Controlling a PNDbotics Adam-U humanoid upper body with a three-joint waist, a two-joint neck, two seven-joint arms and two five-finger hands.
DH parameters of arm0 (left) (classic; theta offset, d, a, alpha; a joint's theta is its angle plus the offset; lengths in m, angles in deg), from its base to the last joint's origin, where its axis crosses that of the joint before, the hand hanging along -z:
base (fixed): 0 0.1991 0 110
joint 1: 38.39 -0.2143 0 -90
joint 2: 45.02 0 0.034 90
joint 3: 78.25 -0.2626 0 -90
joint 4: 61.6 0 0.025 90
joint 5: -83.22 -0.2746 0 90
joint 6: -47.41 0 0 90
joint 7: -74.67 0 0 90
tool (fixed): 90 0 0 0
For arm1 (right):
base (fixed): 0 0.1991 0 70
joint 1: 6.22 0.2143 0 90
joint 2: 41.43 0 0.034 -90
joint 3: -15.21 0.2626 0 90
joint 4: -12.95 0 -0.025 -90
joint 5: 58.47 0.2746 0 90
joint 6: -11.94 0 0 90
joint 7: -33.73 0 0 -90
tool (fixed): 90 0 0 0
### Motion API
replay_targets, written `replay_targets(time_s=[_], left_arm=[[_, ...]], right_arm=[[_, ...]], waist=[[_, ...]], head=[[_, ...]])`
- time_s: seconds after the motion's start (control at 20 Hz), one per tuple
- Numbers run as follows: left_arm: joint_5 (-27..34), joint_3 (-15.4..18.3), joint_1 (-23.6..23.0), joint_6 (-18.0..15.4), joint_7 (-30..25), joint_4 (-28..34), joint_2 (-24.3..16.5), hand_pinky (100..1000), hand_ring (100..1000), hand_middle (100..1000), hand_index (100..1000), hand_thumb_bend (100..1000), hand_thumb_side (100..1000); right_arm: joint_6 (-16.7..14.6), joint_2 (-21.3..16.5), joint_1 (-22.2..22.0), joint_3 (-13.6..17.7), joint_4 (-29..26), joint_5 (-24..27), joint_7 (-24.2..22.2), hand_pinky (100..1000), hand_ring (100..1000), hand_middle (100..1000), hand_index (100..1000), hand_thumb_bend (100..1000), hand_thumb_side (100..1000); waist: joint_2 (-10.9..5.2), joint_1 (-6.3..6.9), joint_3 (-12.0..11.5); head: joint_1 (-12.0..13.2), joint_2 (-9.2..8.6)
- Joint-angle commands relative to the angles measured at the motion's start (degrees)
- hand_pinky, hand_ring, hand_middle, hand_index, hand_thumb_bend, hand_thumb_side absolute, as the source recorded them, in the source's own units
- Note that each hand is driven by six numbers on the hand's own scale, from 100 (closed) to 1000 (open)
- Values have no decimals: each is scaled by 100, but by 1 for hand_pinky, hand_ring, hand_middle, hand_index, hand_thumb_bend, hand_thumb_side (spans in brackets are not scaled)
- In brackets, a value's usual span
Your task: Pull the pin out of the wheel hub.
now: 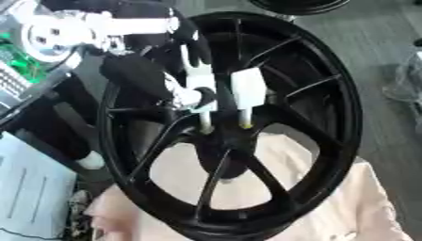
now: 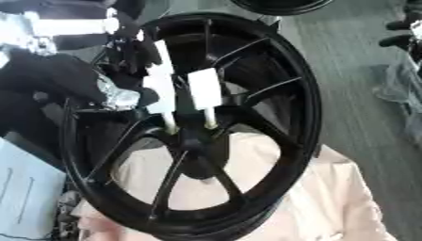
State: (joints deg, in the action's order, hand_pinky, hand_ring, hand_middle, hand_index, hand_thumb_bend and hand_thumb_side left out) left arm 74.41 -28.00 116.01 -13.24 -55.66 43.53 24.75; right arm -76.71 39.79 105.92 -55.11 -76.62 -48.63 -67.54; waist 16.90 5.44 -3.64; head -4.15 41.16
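- Big black wheel [image 1: 239, 127] lying flat over a pale pink cloth [image 1: 329, 207], hub [image 1: 221, 141] in the middle where the spokes meet.
- Left hand [image 1: 194, 92] reaching in from the upper left, black fingers [image 1: 247, 89] at a white block above the hub.
- Fingers straight, tips on the side of the left white block; looks to be holding it.
- Pin itself visible under the white block.
- Probably hard, thin and smooth, maybe slippery; best pinched at its top end and pulled straight out.
- Wheel looks heavy and stiff, not likely to bend.
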Motion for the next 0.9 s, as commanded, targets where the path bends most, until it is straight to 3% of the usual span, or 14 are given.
replay_targets(time_s=[0.05,0.65,0.9], left_arm=[[-59,46,52,836,-934,-25,-47,635,662,684,795,348,477],[-142,53,-6,751,-1012,-142,-10,615,634,676,790,342,479],[-165,144,-32,681,-882,-188,-37,648,674,718,812,341,485]], right_arm=[[-9,-194,61,11,-50,-16,-12,937,656,709,896,100,667],[-12,-185,68,11,-53,-23,-16,938,657,711,897,100,677],[-21,-183,62,1,-49,-39,-35,938,657,711,897,100,680]], waist=[[-81,-44,4],[-57,-56,20],[-43,-63,16]], head=[[4,-11],[3,-12],[7,-17]])
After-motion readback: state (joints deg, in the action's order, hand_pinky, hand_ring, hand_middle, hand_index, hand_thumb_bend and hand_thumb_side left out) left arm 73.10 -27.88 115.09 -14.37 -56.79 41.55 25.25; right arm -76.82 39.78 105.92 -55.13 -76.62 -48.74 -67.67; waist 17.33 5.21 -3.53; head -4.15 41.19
